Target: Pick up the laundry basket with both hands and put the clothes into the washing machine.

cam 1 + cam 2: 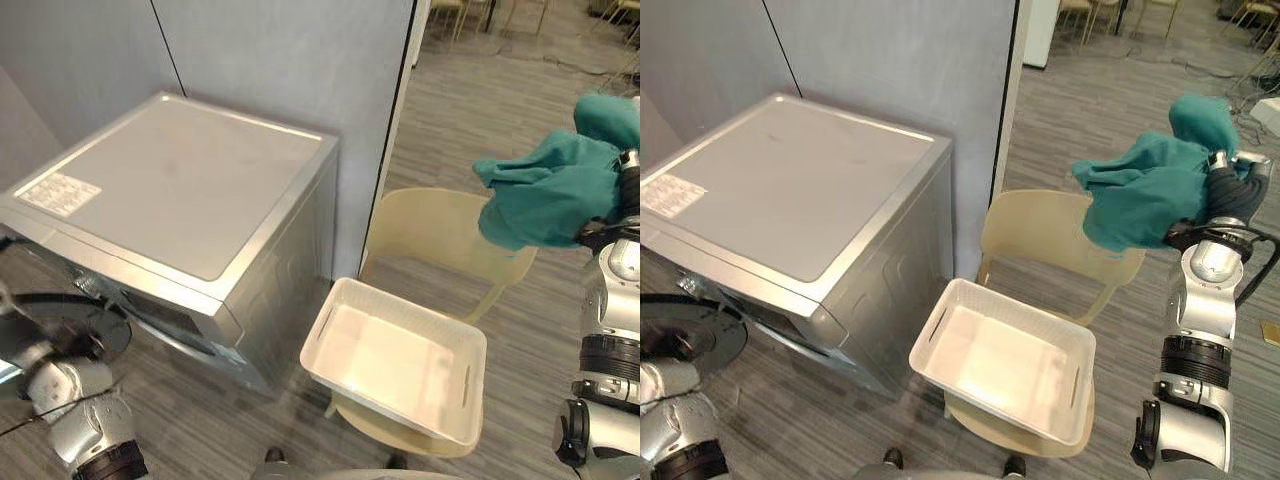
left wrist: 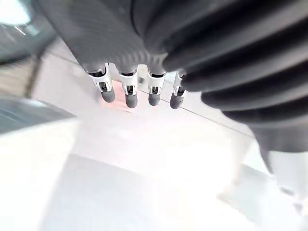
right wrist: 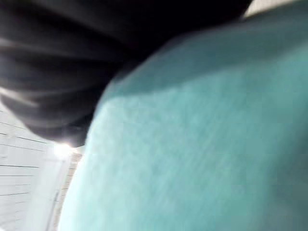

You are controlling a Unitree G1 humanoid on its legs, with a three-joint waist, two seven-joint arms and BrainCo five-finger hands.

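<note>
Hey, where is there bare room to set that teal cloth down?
The white laundry basket on the beige chair is empty, its floor free. The washing machine top is bare too, save a sticker at one corner. It is crowded by the open door, where the left hand sits.

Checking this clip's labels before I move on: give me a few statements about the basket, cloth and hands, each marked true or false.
1. The basket is empty. True.
2. The basket sits on top of the washer. False: it rests on a beige chair beside the washer.
3. The teal cloth is held up in the air at the right hand. True.
4. The left hand grips the basket. False: it is low by the washer's front, fingers straight, away from the basket.
</note>
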